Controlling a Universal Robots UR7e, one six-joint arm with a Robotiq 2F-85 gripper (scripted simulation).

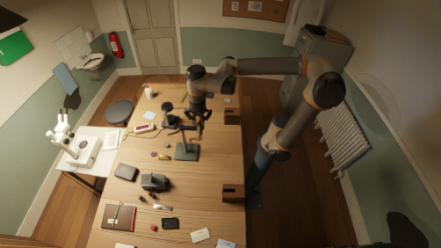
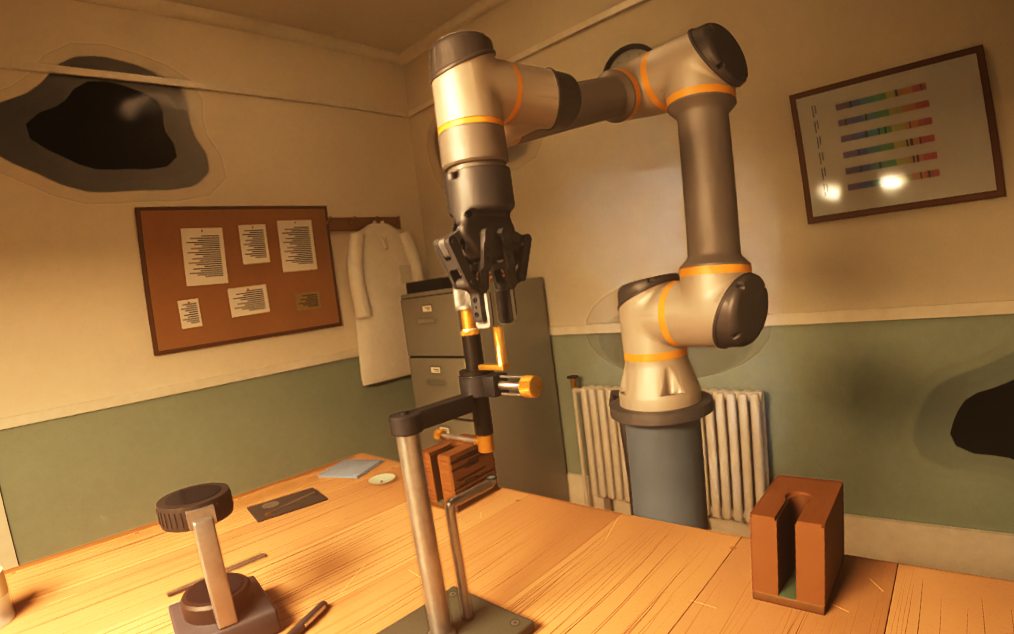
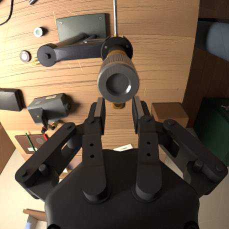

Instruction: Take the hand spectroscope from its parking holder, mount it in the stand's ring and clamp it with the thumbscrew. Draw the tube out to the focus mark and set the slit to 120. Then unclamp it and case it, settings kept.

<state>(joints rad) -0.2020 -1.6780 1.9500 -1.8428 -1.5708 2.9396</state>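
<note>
The lower part of the hand spectroscope (image 2: 476, 374) is hidden behind the stand's ring (image 2: 478, 385). It stands upright in the ring, black with brass bands. Its grey knurled top end (image 3: 117, 81) faces the wrist camera. The thumbscrew (image 2: 518, 386) sticks out sideways from the ring, brass-tipped. The stand (image 1: 186, 143) rises from a grey base plate in the middle of the table. My gripper (image 2: 486, 306) hangs straight down over the spectroscope's top. It is open and holds nothing. The top end sits level with my fingertips (image 3: 117, 106).
The long wooden table (image 1: 184, 176) carries a grey box (image 1: 153, 180), a notebook (image 1: 119, 217) and small parts on its left side. A slotted wooden block (image 2: 796, 540) stands near the arm's base. Another wooden block (image 2: 452, 467) sits behind the stand.
</note>
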